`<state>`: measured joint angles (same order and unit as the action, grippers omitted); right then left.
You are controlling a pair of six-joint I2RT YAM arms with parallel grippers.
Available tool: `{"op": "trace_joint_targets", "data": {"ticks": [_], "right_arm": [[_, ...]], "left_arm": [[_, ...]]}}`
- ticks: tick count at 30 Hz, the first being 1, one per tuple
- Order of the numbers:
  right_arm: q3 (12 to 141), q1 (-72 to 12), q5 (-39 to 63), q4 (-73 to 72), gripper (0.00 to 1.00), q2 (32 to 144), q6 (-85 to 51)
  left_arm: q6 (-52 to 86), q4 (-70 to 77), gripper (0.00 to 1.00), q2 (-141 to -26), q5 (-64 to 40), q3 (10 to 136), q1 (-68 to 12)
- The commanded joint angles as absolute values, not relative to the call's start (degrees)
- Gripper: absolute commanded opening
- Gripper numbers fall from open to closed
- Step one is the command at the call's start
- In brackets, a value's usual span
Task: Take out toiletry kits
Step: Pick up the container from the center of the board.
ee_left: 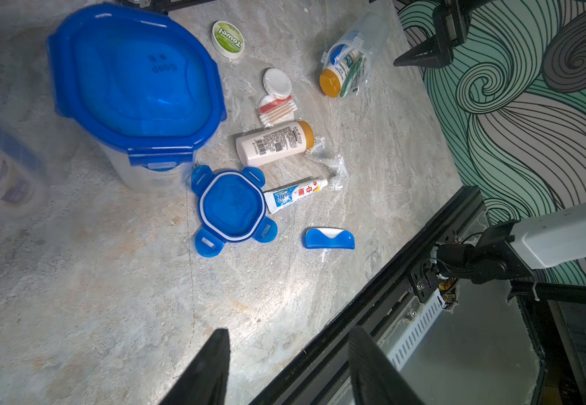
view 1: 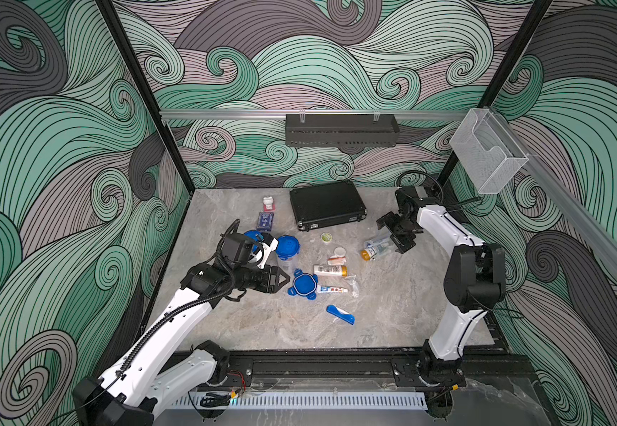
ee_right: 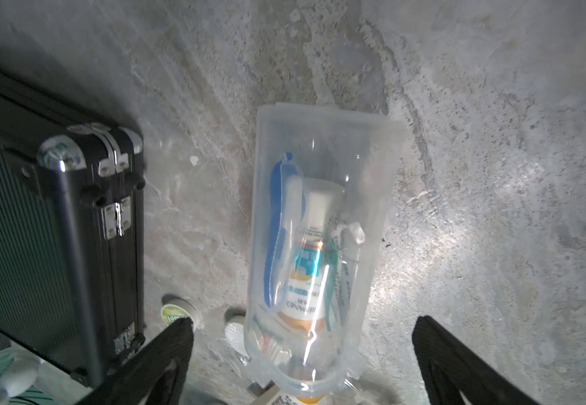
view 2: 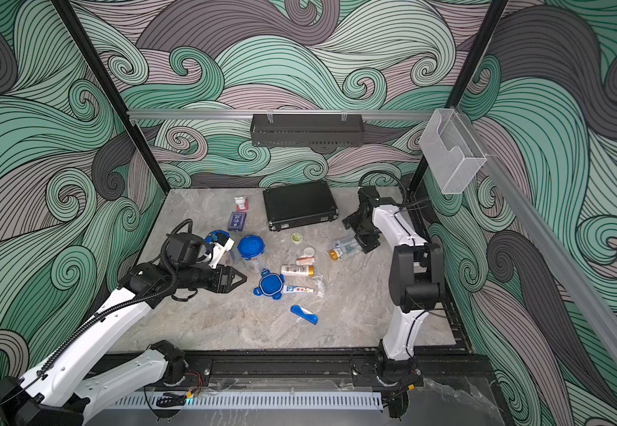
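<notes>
Middle right of both top views: right pincer (view 1: pixel 395 234) spread wide and low over the tabletop (view 1: pixel 262 324), astride a lidless tumbler (view 1: pixel 376 245) lying on its side. In the right wrist view, clear gaps between that tumbler (ee_right: pixel 319 224) and each finger, so nothing gripped. Inside the clear wall: a blue comb (ee_right: pixel 277 228), a labelled bottle and thinner pieces, too crowded to name. Gold cap poking out at the mouth, towards lower left of the top frames.

Just up and left of it: black briefcase (view 1: pixel 327 204), closed and flat. Further left, upper centre: dark-blue card box (view 1: pixel 264 220).

Left of centre: left pincer (view 1: pixel 281 280) about half apart, holding nothing, fingers aimed towards frame right. Bare tabletop between the fingers in the left wrist view.

Just right of those fingertips: loose blue lid (view 1: pixel 304 284), flat, clip tabs splayed. Touching its right edge: toothpaste tube (view 1: pixel 332 290). Just above that: gold-capped white bottle (view 1: pixel 329 270), lying flat. Higher up: green towel disc (view 1: pixel 326 237).

Above the left pincer in frame: lidded tumbler (view 1: pixel 287 247), upright, blue lid clipped on. Left of it: third tumbler (view 1: pixel 253 236), also blue-lidded, mostly hidden behind the left wrist camera.
</notes>
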<state>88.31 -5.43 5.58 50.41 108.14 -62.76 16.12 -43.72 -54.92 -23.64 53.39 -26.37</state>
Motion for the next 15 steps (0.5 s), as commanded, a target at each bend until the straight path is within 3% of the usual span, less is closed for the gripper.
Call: {"op": "trace_joint_targets", "data": {"ticks": [1, 15], "right_arm": [[93.3, -5.0, 5.5, 53.5, 0.99, 111.1, -67.7], [96.2, -5.7, 2.5, 57.5, 0.95, 120.0, -64.7]], "left_arm": [[15.4, -44.1, 0.55, -54.8, -23.0, 53.3, -26.0], [15.3, -44.3, 0.55, -54.9, -22.4, 53.4, -26.1]]}}
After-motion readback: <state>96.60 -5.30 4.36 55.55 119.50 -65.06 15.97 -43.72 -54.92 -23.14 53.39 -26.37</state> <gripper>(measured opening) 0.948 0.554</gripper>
